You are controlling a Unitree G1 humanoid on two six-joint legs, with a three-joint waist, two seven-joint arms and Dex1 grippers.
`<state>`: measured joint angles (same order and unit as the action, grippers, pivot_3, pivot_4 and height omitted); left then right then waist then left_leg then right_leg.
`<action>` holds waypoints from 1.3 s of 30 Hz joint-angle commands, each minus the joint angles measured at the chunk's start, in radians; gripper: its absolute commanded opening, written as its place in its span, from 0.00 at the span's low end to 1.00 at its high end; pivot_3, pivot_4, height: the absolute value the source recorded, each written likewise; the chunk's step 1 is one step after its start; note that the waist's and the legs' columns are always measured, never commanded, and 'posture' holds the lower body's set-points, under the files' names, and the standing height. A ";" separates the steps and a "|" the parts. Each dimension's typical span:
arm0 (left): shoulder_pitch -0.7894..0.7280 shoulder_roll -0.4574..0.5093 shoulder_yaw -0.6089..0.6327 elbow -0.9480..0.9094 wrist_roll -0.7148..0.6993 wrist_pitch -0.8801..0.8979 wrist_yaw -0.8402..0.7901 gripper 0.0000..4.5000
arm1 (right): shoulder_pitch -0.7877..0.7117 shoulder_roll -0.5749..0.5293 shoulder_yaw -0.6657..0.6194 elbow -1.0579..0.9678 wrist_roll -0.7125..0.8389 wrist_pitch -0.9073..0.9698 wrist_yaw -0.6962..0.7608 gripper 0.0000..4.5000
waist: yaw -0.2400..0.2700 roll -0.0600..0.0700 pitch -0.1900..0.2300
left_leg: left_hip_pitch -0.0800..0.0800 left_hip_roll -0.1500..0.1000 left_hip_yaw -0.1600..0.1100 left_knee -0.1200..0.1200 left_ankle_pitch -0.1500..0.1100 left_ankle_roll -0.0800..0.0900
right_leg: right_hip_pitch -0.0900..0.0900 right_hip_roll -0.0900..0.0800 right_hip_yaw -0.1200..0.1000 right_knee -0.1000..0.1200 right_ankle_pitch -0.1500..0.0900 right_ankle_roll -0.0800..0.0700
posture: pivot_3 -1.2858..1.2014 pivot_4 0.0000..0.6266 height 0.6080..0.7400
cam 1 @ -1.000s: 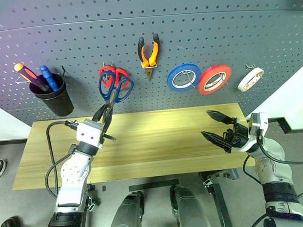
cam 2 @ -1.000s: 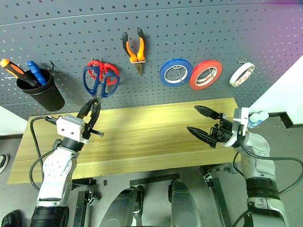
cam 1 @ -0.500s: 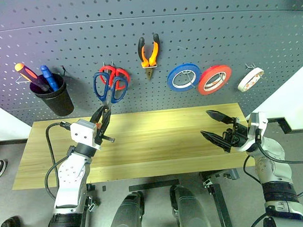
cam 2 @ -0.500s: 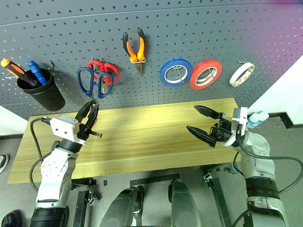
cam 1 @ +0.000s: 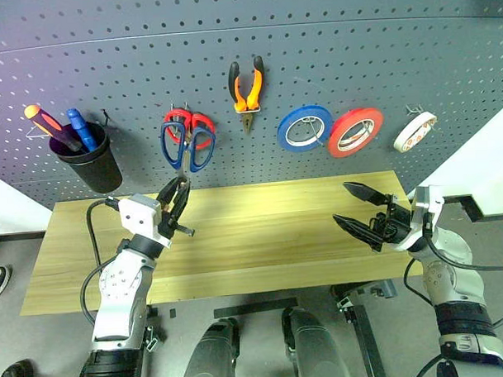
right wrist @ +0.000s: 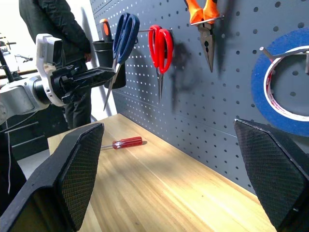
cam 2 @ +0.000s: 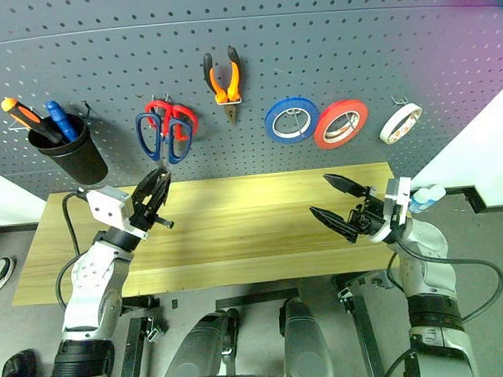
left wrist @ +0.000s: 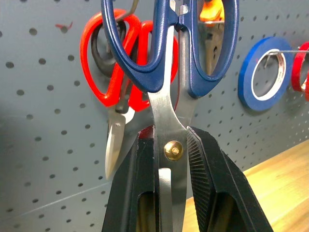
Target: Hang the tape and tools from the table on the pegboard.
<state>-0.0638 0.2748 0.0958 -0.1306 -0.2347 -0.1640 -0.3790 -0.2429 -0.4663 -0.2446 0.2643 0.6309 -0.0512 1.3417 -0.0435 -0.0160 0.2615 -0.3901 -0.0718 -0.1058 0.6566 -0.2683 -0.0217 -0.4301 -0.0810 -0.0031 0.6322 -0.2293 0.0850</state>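
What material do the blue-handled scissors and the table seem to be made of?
The blue-handled scissors: blades look like bright polished metal, with a brass-coloured pivot screw; the dark blue handles look like smooth, glossy plastic. The table: light yellowish wood or wood veneer, judging by its visible lengthwise grain; which of the two cannot be told.

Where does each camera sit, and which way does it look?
Left eye, right eye: on the head, looking forward and down at the pegboard and table; both arms show.
Left wrist: along the left claw, shut on the blue scissors, facing the pegboard.
Right wrist: between the open right claw's fingers, looking along the table past a red screwdriver; the left claw shows.
All views share the blue scissors.
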 commanded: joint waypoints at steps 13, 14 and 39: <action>-0.153 -0.011 0.021 0.145 -0.009 0.013 -0.004 0.11 | 0.008 0.007 -0.005 -0.094 0.057 0.030 0.015 1.00 | -0.003 0.000 0.000 | 0.000 0.000 0.000 0.007 0.000 0.000 | 0.003 0.001 0.000 0.000 0.004 0.002 | 0.46 0.35 1.00; -0.155 -0.011 0.023 0.152 -0.012 0.015 -0.007 0.11 | 0.012 0.011 -0.004 -0.111 0.066 0.037 0.015 1.00 | -0.003 0.000 0.000 | 0.000 0.001 0.000 0.007 0.000 0.000 | 0.003 0.002 0.000 0.000 0.004 0.002 | 0.46 0.35 1.00; -0.007 -0.015 0.041 0.146 -0.049 0.047 -0.049 0.99 | 0.034 0.020 0.005 -0.186 0.081 0.091 -0.034 1.00 | -0.006 0.001 0.000 | 0.000 0.001 0.001 0.007 0.000 0.000 | 0.002 0.001 0.001 0.000 0.005 0.001 | 0.46 0.34 1.00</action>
<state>-0.1036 0.2540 0.1330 0.0639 -0.2752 -0.1287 -0.4234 -0.2139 -0.4443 -0.2336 0.1076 0.7085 0.0442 1.3091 -0.0492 -0.0153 0.2611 -0.3904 -0.0708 -0.1053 0.6634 -0.2684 -0.0214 -0.4279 -0.0797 -0.0024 0.6321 -0.2245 0.0862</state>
